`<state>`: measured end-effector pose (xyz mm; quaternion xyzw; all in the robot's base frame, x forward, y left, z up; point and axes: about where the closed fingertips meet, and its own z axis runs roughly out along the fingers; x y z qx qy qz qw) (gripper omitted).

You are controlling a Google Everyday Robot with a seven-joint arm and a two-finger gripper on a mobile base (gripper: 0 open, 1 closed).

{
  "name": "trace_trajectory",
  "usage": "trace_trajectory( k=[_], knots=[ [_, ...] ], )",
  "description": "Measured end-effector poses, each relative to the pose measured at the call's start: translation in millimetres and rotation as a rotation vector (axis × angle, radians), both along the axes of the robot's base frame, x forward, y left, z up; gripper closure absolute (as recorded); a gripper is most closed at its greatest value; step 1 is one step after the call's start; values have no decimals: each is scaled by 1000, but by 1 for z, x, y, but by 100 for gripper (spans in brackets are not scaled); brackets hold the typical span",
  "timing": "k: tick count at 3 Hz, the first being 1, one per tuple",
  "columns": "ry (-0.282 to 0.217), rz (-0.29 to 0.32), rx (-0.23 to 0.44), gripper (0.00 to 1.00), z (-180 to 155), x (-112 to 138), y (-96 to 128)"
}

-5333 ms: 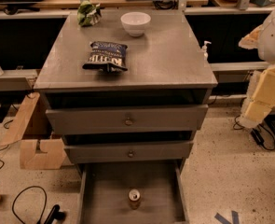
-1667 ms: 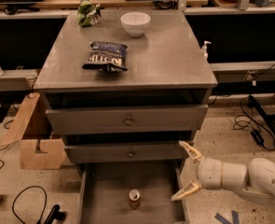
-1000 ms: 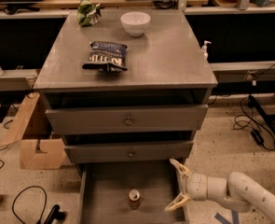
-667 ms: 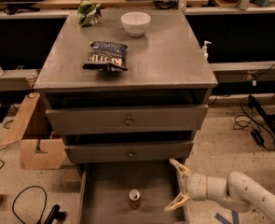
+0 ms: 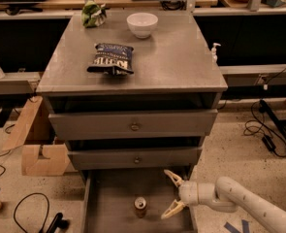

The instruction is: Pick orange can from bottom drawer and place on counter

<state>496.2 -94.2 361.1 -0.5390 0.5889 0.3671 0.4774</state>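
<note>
The orange can [image 5: 140, 207] stands upright on the floor of the open bottom drawer [image 5: 114, 194], near its front middle. My gripper [image 5: 168, 194] is open and empty, low over the right part of the drawer, a little to the right of the can and apart from it. Its two pale fingers [image 5: 172, 177] point left toward the can. The counter [image 5: 171, 57] is the grey top of the cabinet, well above.
On the counter lie a dark blue chip bag [image 5: 111, 58], a white bowl [image 5: 142, 24] and a green bag [image 5: 93, 13] at the back. The two knobbed drawers above are shut. A cardboard box [image 5: 34, 141] and cables lie on the floor at left; more cables at right.
My arm has come in from the right and dropped beside the bottom drawer, then moved its open gripper left toward the can. The can has not moved.
</note>
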Motion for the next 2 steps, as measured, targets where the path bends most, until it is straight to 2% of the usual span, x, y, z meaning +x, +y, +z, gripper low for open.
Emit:
trace_trajectory(
  k=[1, 2],
  knots=[
    [20, 38, -21, 0, -55, 2, 12],
    [33, 70, -39, 0, -95, -2, 25]
  ],
)
